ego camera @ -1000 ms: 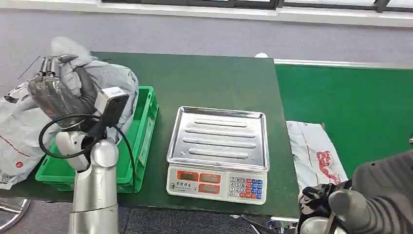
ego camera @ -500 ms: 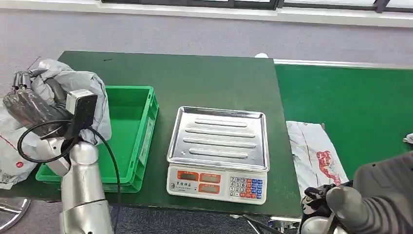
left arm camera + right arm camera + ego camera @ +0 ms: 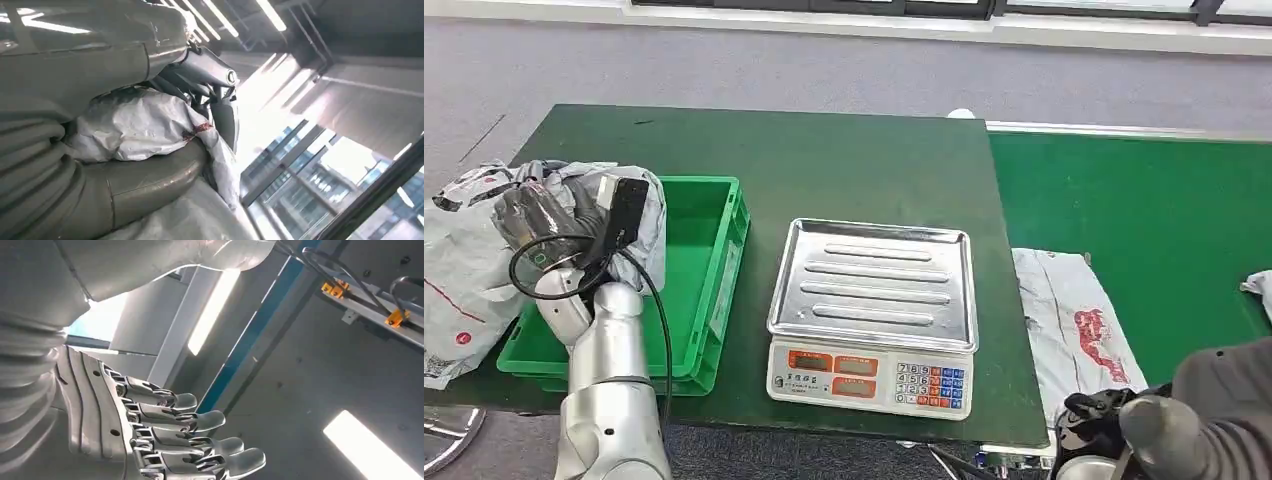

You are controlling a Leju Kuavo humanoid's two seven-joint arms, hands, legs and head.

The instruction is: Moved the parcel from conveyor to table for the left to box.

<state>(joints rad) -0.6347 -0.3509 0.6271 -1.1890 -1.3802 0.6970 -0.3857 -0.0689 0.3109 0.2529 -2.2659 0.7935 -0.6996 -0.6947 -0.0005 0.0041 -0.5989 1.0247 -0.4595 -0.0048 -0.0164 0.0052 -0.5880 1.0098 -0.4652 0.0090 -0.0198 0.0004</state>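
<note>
Over the green crate's (image 3: 714,260) left edge, left hand's (image 3: 534,215) fingers (image 3: 220,107) clamp the grey parcel (image 3: 639,200).

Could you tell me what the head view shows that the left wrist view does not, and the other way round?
Head view alone: the green crate, the scale with its steel tray, the green table, and a white parcel lying on the conveyor. Left wrist view alone: ceiling lights and windows beyond the hand, and a red mark on the bag's wrinkled plastic. Both: the left hand gripping the grey parcel bag, at the crate's left end in the head view.
</note>
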